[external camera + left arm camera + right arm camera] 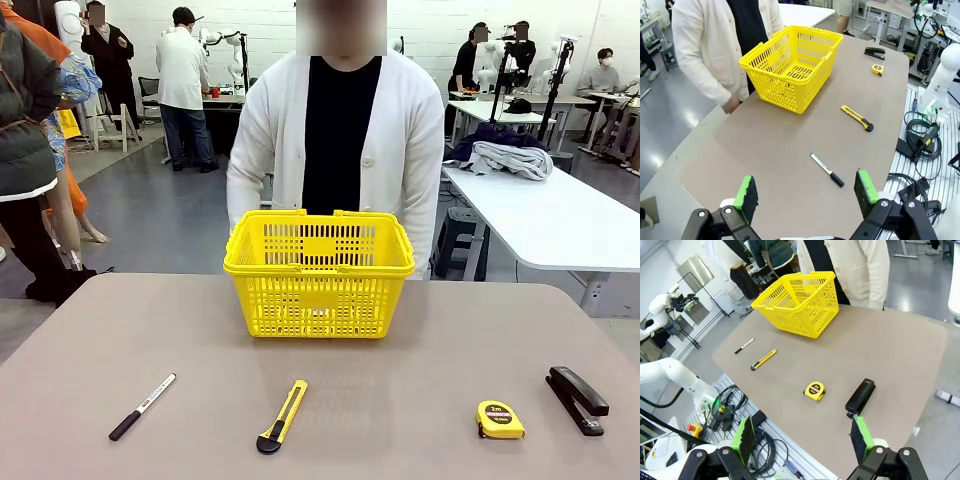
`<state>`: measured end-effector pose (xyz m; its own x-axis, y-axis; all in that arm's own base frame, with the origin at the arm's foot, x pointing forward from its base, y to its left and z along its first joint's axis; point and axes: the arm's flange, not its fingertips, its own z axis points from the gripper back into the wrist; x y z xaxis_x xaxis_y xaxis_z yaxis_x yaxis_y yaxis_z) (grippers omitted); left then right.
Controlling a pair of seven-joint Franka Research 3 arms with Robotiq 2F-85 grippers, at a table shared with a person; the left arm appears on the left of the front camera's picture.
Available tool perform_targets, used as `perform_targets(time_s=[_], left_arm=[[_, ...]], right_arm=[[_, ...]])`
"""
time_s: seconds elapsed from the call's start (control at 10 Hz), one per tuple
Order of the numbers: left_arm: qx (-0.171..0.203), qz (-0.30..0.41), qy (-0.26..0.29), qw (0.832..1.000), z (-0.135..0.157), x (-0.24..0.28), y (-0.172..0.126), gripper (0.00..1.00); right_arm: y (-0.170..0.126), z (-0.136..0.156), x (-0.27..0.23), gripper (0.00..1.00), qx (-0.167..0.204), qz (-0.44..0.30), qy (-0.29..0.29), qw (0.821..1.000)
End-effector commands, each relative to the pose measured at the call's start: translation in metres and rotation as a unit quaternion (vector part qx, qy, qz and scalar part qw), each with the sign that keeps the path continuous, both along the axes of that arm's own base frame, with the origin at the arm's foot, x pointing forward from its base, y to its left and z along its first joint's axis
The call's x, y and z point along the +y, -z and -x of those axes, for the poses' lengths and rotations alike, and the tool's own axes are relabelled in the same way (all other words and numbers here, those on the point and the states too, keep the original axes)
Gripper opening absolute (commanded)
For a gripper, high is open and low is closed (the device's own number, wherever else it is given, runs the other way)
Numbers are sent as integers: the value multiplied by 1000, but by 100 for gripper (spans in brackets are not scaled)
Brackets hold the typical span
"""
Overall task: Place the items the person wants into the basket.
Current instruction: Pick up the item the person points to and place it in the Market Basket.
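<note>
Left hand (806, 181) and right hand (802, 429) hung open, empty; best to await the person's (400, 130) choice, then pinch utility knife (283, 416) or stapler (577, 398) crosswise at near desk (400, 375) edge.

Person (340, 150): from the front I see both sleeves run down behind the basket (318, 290), which covers the hands.
Basket floor: the near wall screens most of it from me.
Tape measure (500, 420): the label reads 2m.
Marker (142, 407): I can't read the barrel print.
Counter (400, 340): the front view's bottom cuts off the near edge.
Left fingers (746, 192): the picture's bottom edge cuts the linkage beneath them.
</note>
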<state>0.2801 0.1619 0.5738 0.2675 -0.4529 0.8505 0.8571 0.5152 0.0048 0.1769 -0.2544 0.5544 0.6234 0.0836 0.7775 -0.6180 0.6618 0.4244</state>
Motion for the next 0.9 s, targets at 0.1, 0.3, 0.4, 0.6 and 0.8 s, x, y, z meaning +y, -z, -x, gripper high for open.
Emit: perform_targets(time_s=[0.1, 0.3, 0.4, 0.6, 0.8], left_arm=[[0, 2, 2, 1000, 1, 0, 0, 100], [0, 2, 2, 1000, 1, 0, 0, 100], [0, 2, 2, 1000, 1, 0, 0, 100], [0, 2, 2, 1000, 1, 0, 0, 100], [0, 2, 2, 1000, 1, 0, 0, 100]], right_arm=[[-1, -1, 0, 100, -10, -6, -3, 1000], [-1, -1, 0, 100, -10, -6, -3, 1000], [-1, -1, 0, 100, -10, -6, -3, 1000], [-1, -1, 0, 100, -10, -6, -3, 1000], [-1, -1, 0, 100, -10, -6, -3, 1000]])
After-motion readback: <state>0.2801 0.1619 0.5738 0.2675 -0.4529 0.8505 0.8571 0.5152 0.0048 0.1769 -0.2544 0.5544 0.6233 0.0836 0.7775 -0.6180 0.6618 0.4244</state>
